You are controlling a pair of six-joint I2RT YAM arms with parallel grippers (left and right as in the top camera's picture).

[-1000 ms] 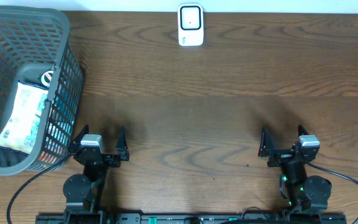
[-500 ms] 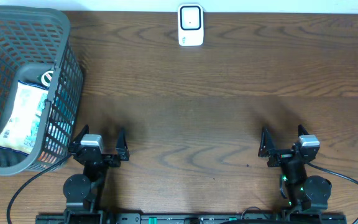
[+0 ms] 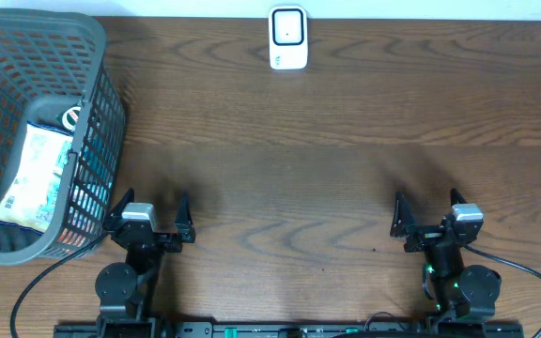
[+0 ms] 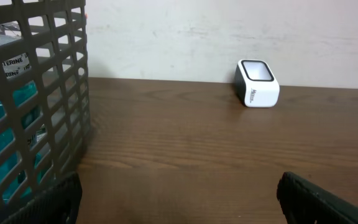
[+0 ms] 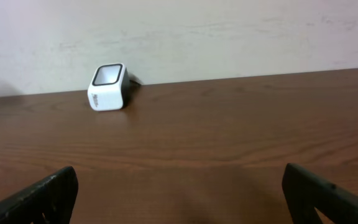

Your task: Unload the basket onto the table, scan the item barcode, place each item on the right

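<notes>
Left gripper: I have it [image 3: 154, 199] raised over the near edge of the table, jaws spread wide and nothing between them. On its wrist camera I see its two dark fingertips [image 4: 51, 200] in the bottom corners.
Right gripper: It [image 3: 427, 199] sits at the near edge on the other side, released just as wide and also empty. Bare wood lies between its fingertips [image 5: 45, 198] on its own camera.
Item: The packet [image 3: 36, 176], printed white and teal, lies inside the basket against the wall nearest the arms. Through the left wrist camera I catch teal patches of it behind the mesh. I cannot make out a barcode from here.
Basket: The grey mesh basket [image 3: 90, 103] stands in the far-left part of the table. Its near corner is just beside the left gripper, and I cannot tell whether they touch.
Scanner: The small white scanner [image 3: 288, 38], with its dark-rimmed window facing up, stands at the far edge near the middle, close to the pale wall. It is well apart from both grippers and from the basket.
Table: The dark wooden table [image 3: 299, 160] is bare between the scanner and the arms.
Cables: A black cable [image 3: 533, 277] loops out from the right arm's base, and another curves out from the left arm's base.
</notes>
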